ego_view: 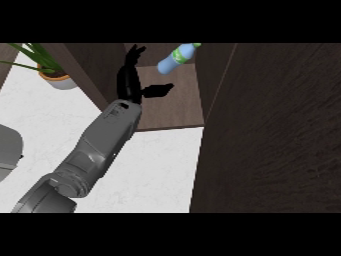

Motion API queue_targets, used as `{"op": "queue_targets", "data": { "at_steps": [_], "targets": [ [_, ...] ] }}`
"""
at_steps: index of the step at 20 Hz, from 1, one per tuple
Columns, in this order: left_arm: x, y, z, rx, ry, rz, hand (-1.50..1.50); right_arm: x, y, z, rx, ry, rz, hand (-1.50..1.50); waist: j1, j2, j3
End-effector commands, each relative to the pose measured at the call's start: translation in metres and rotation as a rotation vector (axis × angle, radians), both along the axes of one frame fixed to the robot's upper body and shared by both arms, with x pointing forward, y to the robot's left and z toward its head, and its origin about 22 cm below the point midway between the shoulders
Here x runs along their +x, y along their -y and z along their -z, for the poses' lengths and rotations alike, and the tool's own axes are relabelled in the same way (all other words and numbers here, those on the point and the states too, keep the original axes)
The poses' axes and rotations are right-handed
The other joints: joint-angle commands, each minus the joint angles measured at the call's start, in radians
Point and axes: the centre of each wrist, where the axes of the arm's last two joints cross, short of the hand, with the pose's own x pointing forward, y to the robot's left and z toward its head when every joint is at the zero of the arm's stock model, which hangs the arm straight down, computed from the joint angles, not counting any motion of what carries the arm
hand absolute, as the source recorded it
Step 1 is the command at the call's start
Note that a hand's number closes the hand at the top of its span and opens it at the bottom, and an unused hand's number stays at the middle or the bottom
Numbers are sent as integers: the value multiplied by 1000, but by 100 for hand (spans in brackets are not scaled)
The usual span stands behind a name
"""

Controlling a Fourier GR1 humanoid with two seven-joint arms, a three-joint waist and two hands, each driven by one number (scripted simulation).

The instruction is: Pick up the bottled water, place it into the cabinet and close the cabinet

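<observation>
Bottles: one water bottle (177,58), tilted inside the cabinet (180,112), at its back.
Hands: one, the left hand (132,80), fingers straight and spread, thumb out, just left of the bottle, not touching.
Doors: one open door (284,130), right of the cabinet.
Plants: one potted plant (51,72) on the surface (158,170), left of the cabinet.

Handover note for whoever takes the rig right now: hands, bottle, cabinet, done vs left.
Left hand: open, fingers straight, reaching into the cabinet, holding nothing.
Right hand: not in view.
Bottled water: inside the cabinet toward the back, tilted, apart from the left hand.
Cabinet door: open, swung out at the right of the view.
Done: bottle is in the cabinet and released.
Left: pull the left arm out, then close the door.
</observation>
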Motion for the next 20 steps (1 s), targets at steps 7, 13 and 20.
{"op": "queue_targets", "data": {
  "at_steps": [7, 13, 20],
  "targets": [
    [-4, -4, 7, -49, 11, 11, -150, -8, -4, -4, 10, 12, -32, -150, -1, 1, -1],
    [5, 3, -15, -214, 171, 219, 150, -6, 4, -10, 9, 10, -14, -150, 24, -4, -1],
    [-1, -2, -7, -398, 235, 361, 150, -15, 2, -7, -1, -3, -23, -150, 30, -16, 0]
  ]
}}
